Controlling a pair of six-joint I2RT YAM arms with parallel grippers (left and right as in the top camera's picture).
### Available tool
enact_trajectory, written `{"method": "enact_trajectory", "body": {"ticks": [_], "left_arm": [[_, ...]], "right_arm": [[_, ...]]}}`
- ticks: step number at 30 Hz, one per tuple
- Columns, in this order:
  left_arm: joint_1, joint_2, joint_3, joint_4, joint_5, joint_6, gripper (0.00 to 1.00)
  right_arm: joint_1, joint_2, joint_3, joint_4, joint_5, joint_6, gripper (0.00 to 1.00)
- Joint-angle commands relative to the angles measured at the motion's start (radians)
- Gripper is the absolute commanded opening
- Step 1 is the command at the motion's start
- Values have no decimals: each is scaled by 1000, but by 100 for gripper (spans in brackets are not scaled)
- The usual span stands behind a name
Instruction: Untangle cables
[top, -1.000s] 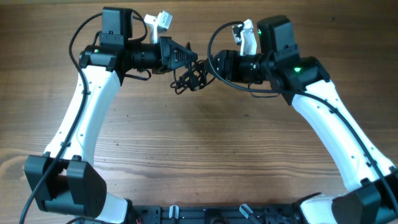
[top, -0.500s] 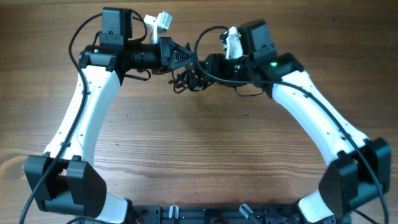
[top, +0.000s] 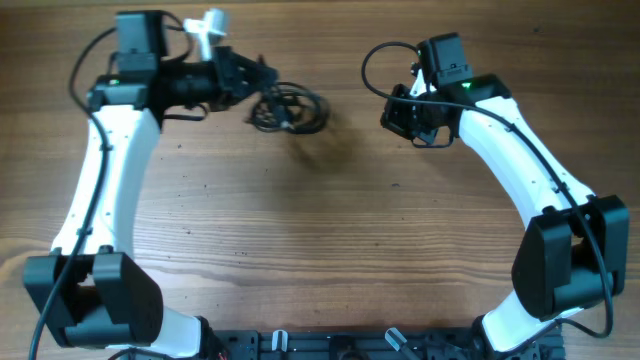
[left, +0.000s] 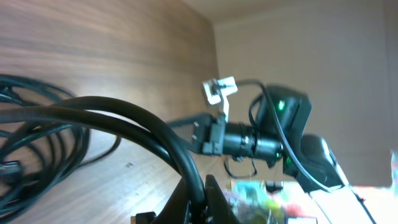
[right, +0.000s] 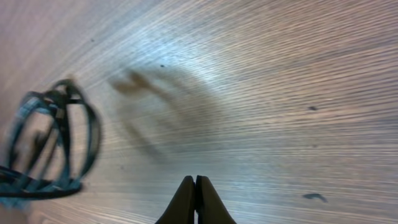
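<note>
I see the cables (top: 287, 108) as a loose coil of thin black loops, held off the wood just left of the table's middle. The left gripper (top: 256, 84) is clamped on strands at the coil's left side. Right gripper (right: 195, 182): fingers pressed together on nothing, well apart to the right, with bare wood and the coil's shadow between.

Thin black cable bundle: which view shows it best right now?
Overhead: the whole thin black cable bundle shows, blurred by motion, at the left end effector. Left wrist gives only close, cropped loops. Right wrist catches it blurred at the frame's left edge.
</note>
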Motion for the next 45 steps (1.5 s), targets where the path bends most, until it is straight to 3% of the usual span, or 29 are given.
{"method": "enact_trajectory", "body": {"ticks": [1, 6, 9, 13, 19, 22, 25, 28, 30, 34, 37, 45], "left_arm": [[85, 4, 10, -17, -13, -2, 4], [95, 4, 10, -118, -57, -28, 4], [74, 4, 10, -124, -61, -194, 4], [71, 4, 10, -124, -77, -422, 4], [45, 4, 10, -124, -17, -796, 4], [-37, 4, 10, -117, -47, -852, 4], [-121, 4, 10, -126, -249, -826, 4], [-213, 4, 10, -185, -603, -814, 4], [-250, 4, 10, -208, -837, -817, 4], [-254, 5, 8, -275, -1155, -872, 4], [-238, 20, 0, -315, -1275, -896, 4], [-225, 178, -77, -288, -1348, -1023, 4]], "right_arm": [[-18, 15, -9, -27, 11, -147, 4], [-1, 15, -9, 9, -321, -438, 5], [53, 8, -9, 55, -393, -498, 13], [102, 1, -9, 100, -389, -486, 15], [22, -44, -9, 80, -340, -257, 15], [-61, -133, -9, 13, -220, -253, 15], [-111, -207, -9, -59, -92, -261, 18], [-130, -257, -9, -140, 26, -262, 21], [-128, -253, -9, -162, 47, -262, 22], [-128, -246, -9, -163, 45, -262, 22], [-121, -246, -10, -154, 44, -275, 24], [-21, -245, -10, -143, 34, -341, 31]]}}
